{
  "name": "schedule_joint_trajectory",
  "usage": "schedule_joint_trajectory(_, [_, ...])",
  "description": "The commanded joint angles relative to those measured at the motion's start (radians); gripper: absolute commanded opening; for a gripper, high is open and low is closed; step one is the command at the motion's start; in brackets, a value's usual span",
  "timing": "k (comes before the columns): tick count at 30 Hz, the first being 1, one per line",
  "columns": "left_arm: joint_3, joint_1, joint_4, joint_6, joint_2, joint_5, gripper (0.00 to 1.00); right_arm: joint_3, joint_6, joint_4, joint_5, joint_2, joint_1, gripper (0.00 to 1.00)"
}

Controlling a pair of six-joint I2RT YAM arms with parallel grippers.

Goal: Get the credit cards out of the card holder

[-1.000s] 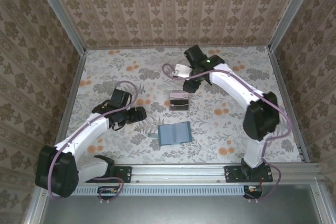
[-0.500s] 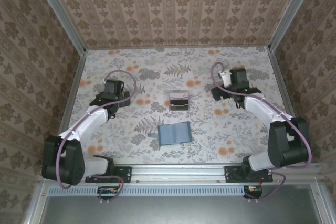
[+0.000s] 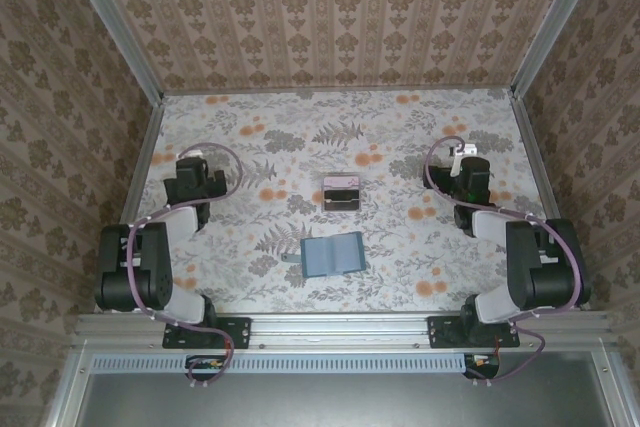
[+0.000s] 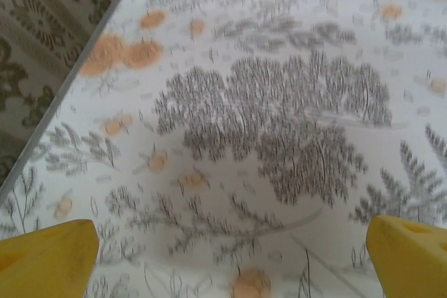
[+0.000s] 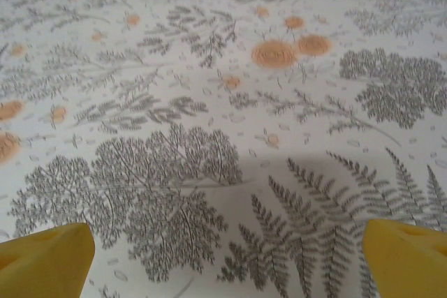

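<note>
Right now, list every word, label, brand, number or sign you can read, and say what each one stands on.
No readable text anywhere in these views.
cards: dark bands, any print too small to read.
wallet: plain blue, no label visible.
tablecloth: flowers and ferns only, no words.
walls: repeating ornament only, no words.

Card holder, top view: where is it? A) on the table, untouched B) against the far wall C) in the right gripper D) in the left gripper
A: the card holder lies on the table, while the left gripper and right gripper both stand open and empty.
</note>
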Motion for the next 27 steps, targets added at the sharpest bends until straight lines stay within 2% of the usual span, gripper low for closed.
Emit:
schedule_joint_trajectory(1, [-0.007,0.024,0.162,0.034,0.034,0.138,1.0,-0.043,0.018,0.149,-0.038,0.016,0.004,1.0])
schedule_joint_trajectory(5, [-0.011,-0.002,0.184,0.077,0.045,0.166,1.0,-0.103,-0.005,0.303,-0.038,0.061,0.02,1.0])
schedule_joint_trajectory(10, [-0.084,-0.001,0.297,0.085,0.026,0.195,1.0,-0.099,-0.008,0.278,-0.026,0.052,0.026,1.0])
schedule_joint_trajectory(12, [-0.126,-0.001,0.367,0.09,0.025,0.207,1.0,-0.101,-0.008,0.276,-0.026,0.049,0.026,1.0])
schedule_joint_trajectory(15, [-0.199,-0.001,0.559,0.101,0.073,0.211,1.0,-0.099,-0.006,0.274,-0.027,0.049,0.025,1.0])
schedule_joint_trajectory(17, [-0.186,-0.003,0.501,0.088,0.058,0.199,1.0,-0.099,-0.008,0.275,-0.026,0.049,0.026,1.0])
schedule_joint_trajectory(27, [-0.189,-0.034,0.52,0.11,0.065,0.143,1.0,-0.096,-0.01,0.27,-0.024,0.053,0.029,1.0])
